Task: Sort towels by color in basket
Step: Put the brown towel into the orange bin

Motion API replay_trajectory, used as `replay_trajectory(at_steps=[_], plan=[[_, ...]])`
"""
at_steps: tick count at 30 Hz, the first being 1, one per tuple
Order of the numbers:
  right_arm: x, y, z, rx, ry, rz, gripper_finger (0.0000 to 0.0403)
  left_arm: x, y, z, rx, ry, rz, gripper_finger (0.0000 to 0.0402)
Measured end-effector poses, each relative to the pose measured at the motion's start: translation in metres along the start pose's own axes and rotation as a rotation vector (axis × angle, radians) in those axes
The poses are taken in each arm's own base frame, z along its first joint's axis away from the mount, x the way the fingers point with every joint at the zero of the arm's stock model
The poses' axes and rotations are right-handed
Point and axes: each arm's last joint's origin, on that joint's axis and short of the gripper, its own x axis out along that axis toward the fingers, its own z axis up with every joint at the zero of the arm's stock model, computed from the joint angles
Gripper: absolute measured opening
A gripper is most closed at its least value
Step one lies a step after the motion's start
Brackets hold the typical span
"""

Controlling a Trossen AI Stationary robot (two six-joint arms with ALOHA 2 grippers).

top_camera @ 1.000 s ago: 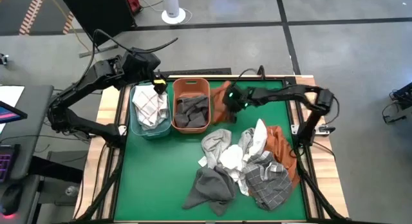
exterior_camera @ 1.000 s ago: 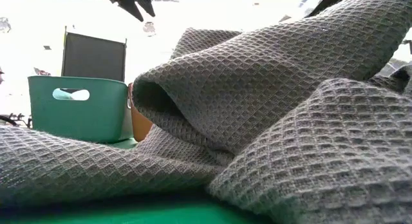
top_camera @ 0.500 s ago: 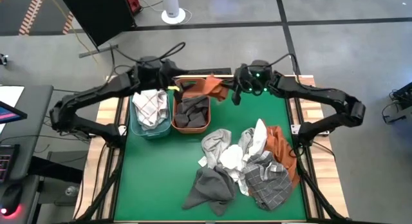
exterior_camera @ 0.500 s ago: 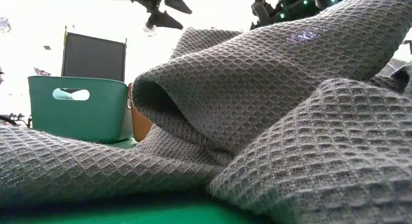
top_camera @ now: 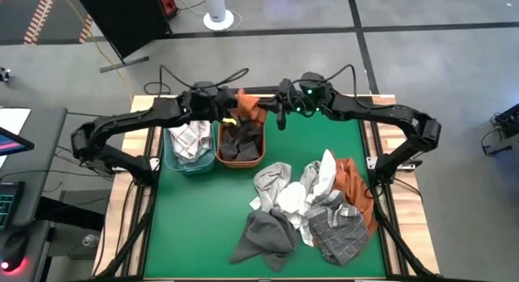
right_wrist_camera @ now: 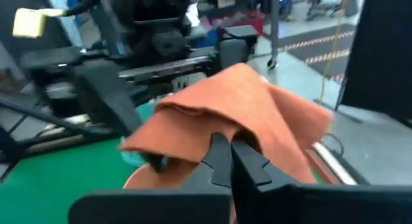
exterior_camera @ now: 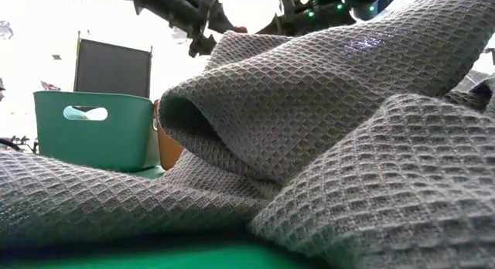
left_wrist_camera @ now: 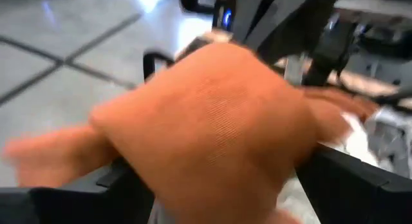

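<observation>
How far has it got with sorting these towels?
Partly done. A white checked towel lies in the teal basket and dark grey ones in the orange basket. The right gripper holds a rust orange towel beside the open left gripper. A pile remains on the table.

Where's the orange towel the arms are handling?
High view: orange towel hangs at the table's far edge, over the brown basket, between the left gripper and right gripper.

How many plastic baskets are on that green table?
2. A teal plastic basket sits at the table's back left, holding checked white cloth; an orange plastic basket stands right beside it, holding dark grey cloth.
</observation>
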Motion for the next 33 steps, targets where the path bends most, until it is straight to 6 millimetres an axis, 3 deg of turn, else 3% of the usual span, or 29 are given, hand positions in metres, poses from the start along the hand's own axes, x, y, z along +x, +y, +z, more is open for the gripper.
replay_trajectory(at_steps=[6,15,18,23,28,33], plan=[[-0.001,0.004,0.003,-0.004,-0.014,0.029,0.0032,0.003,0.002,-0.012,-0.003,0.107,0.035,0.0252],[0.008,0.000,-0.007,0.059,0.021,0.060,0.0111,0.003,0.007,-0.007,0.027,0.060,0.054,0.0018],[0.007,-0.003,-0.009,0.098,0.051,0.069,0.0155,-0.003,0.010,-0.006,0.029,0.102,0.046,0.0006],[0.003,-0.002,-0.016,0.132,0.137,0.080,0.0229,-0.035,0.019,0.008,0.083,0.227,0.025,0.0001],[0.004,-0.003,-0.021,0.125,0.183,0.077,0.0266,-0.059,0.026,0.022,0.149,0.345,0.041,0.0001],[0.002,-0.008,-0.021,0.116,0.180,0.047,0.0269,-0.045,0.028,0.019,0.148,0.396,0.009,0.0001]])
